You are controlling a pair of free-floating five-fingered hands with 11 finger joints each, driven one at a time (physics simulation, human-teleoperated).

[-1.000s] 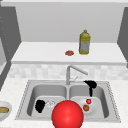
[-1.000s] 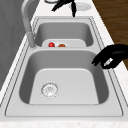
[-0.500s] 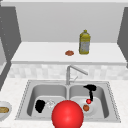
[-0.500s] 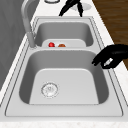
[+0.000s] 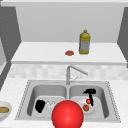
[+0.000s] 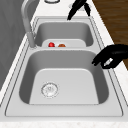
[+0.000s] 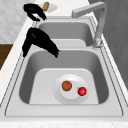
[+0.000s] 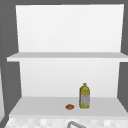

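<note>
Hovering over the right basin, the right hand (image 5: 90, 94) is pointing its fingers down beside the red ball-like fruit (image 5: 88, 101) and the orange fruit (image 5: 86, 108) on the white plate (image 5: 93, 111) in the front view. The left hand (image 5: 40, 106) is hanging above the front rim of the left basin. A big red sphere (image 5: 67, 115) is showing close to the front camera, and the faucet (image 5: 72, 71) is swinging its spout to the right. A bowl (image 5: 5, 110) is standing on the counter at the far left.

From the left side, the left hand (image 6: 111, 57) is floating above the near rim of the closer basin, fingers curled loosely downward and holding nothing. The right hand (image 6: 76, 7) is showing farther off, fingers stretched straight.

From the right side, the right hand (image 7: 40, 43) is reaching over the near rim, fingers straight and together, clearly apart from the plate (image 7: 72, 98), the orange fruit (image 7: 66, 85) and the red fruit (image 7: 82, 91). The left hand (image 7: 33, 11) is hanging beyond it, near the bowl (image 7: 50, 7).

Looking upward, a yellow bottle (image 8: 84, 96) and a small brownish thing (image 8: 70, 106) are resting on the lower shelf (image 8: 37, 105).
</note>
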